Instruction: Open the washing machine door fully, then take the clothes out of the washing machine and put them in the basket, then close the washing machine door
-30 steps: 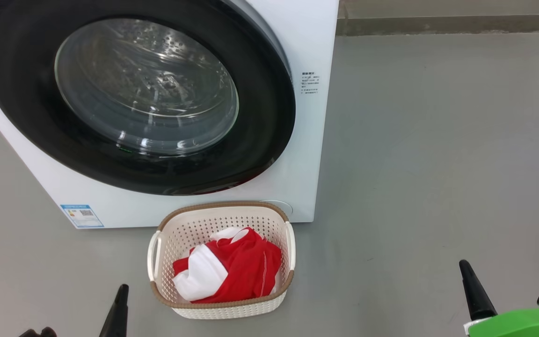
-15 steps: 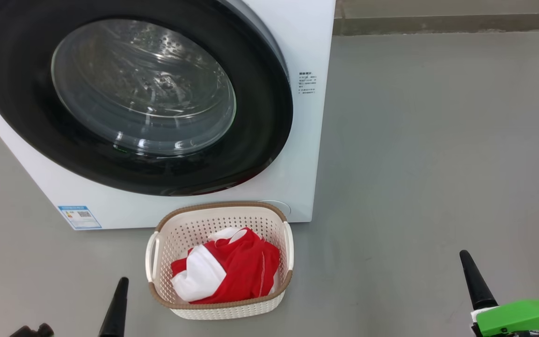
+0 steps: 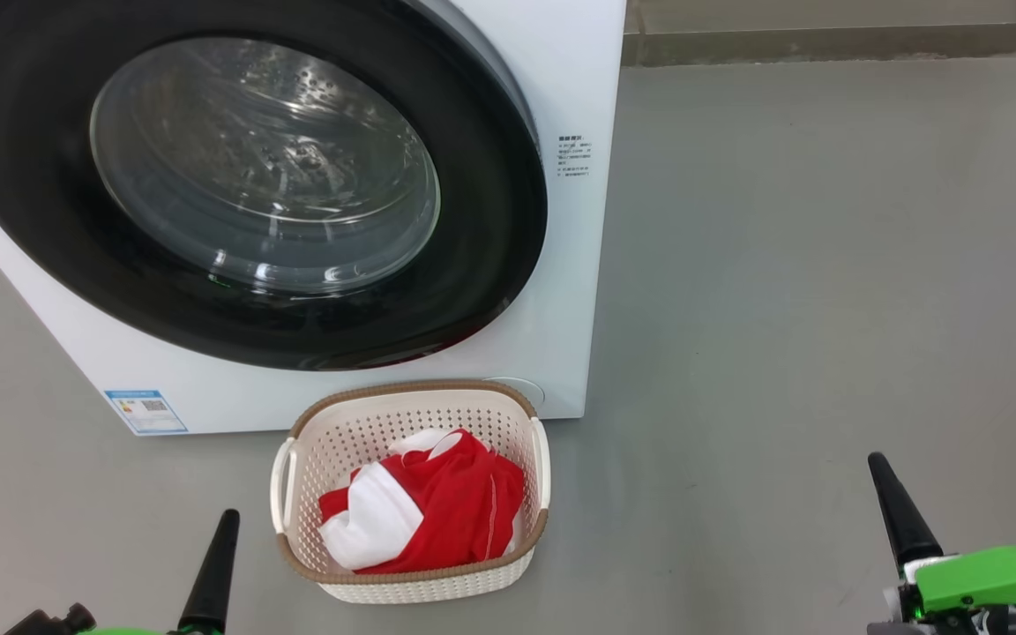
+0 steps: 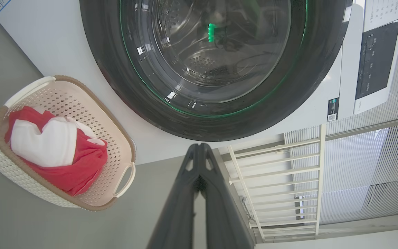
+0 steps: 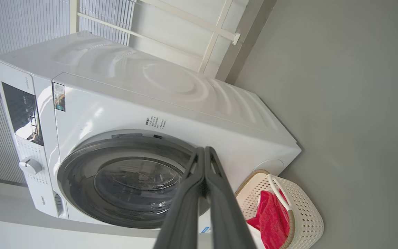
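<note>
Since a second ago the head camera has swung a little, so the washing machine (image 3: 578,88) and the basket (image 3: 411,388) sit slightly further left in the head view. They themselves have not shifted. The right gripper (image 3: 880,467) has risen in that view, with more of its green housing showing at the lower right. The left gripper (image 3: 226,525) has also risen a little at the lower left.

Both grippers are empty. Each has its two long dark fingers pressed together into a single point, well apart from everything else.

The washing machine door (image 3: 248,176) lies closed against the white front. Its glossy black rim surrounds a clear bowl window, and through it we see bare perforated steel. The clothes (image 3: 437,507), red with white panels, lie bundled inside the basket. The basket stands on the grey floor (image 3: 825,265), just in front of the machine's lower right corner.

We judge the task to be as good as finished. If anything needs handling again, the clothes look soft, light and limp. They are best pinched at a raised fold on top of the heap, and they would likely sag and trail. The door looks rigid, its polished rim probably slippery, and we cannot tell where its handle sits. The basket looks light and stiff, best taken by a side handle.
</note>
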